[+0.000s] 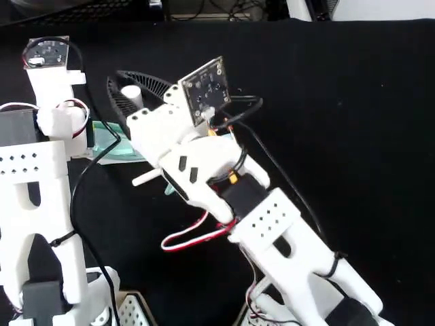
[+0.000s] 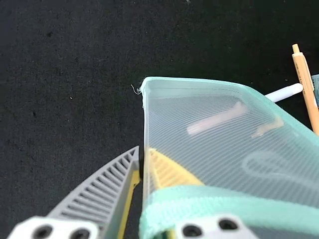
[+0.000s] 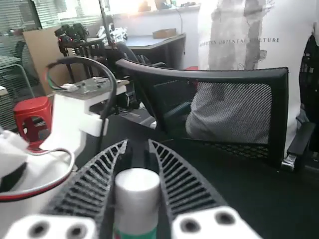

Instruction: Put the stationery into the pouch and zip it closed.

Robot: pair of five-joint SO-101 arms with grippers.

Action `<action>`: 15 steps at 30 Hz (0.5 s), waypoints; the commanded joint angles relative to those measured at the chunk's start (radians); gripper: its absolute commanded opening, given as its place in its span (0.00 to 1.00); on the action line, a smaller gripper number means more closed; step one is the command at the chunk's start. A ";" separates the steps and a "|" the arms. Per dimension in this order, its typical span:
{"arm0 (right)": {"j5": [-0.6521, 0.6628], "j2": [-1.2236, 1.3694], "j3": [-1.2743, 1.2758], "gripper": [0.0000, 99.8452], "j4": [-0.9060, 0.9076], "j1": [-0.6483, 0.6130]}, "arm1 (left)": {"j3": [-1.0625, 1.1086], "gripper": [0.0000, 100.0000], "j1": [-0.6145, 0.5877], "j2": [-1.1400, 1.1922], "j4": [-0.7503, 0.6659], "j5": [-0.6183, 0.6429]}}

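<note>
Left wrist view shows the left gripper clamped on one edge of a translucent mint-green zip pouch over the black table. The right gripper, raised, pinches a white-capped glue stick. An orange pen and a white pen lie just beyond the pouch, so packing and zipping look largely undone.

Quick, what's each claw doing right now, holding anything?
Left gripper: closed on the edge of the translucent mint-green zip pouch.
Right gripper: closed around a white cylindrical stick with a green label.
</note>
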 commanded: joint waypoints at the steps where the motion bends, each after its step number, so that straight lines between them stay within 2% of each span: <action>1: 0.002 0.015 -0.048 0.01 -0.014 0.029 | -0.024 0.03 -0.019 0.006 -0.011 0.002; 9: 0.005 0.016 0.027 0.01 -0.011 0.028 | -0.024 0.03 -0.019 0.006 -0.011 0.000; 15: 0.069 0.016 0.053 0.01 0.009 0.021 | -0.024 0.03 -0.019 0.006 -0.011 -0.002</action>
